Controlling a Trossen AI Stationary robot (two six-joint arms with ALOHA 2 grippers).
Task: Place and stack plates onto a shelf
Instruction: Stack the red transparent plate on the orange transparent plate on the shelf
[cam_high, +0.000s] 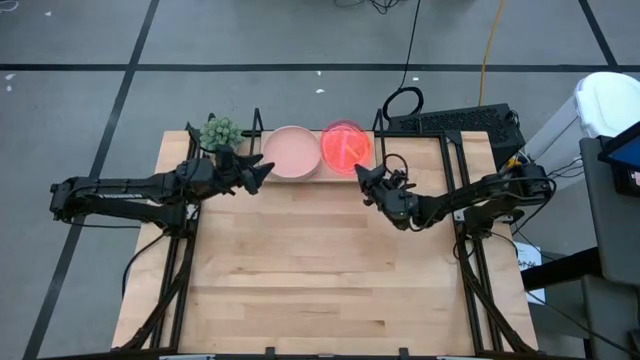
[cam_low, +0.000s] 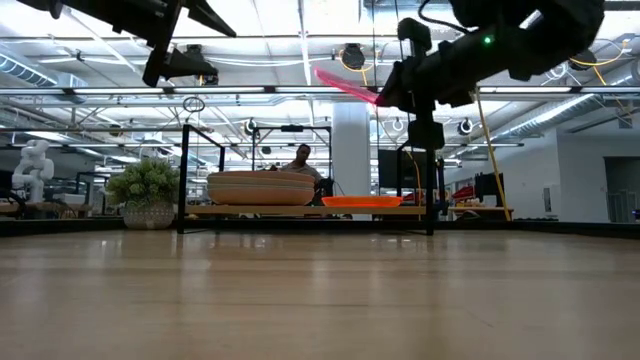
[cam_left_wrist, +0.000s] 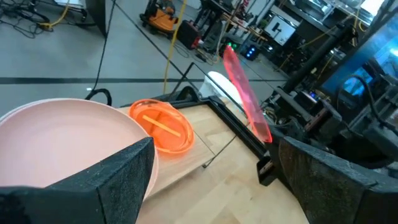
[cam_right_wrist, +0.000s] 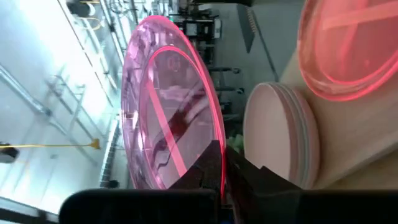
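Right end effector (cam_low: 385, 97) clamped on the rim of a translucent pink plate (cam_right_wrist: 168, 106), held tilted in the air above the bench (cam_high: 320, 270). Just beyond it on the shelf (cam_low: 300, 211) lie an orange plate (cam_high: 347, 147) and, beside that, a pink-topped stack (cam_high: 292, 151). Left end effector (cam_high: 262, 168), fingers apart and empty, hovers at the stack's near edge. The held plate looks thin, light, stiff and slick; a rim pinch likely lets it pivot, so a deeper bite suits.
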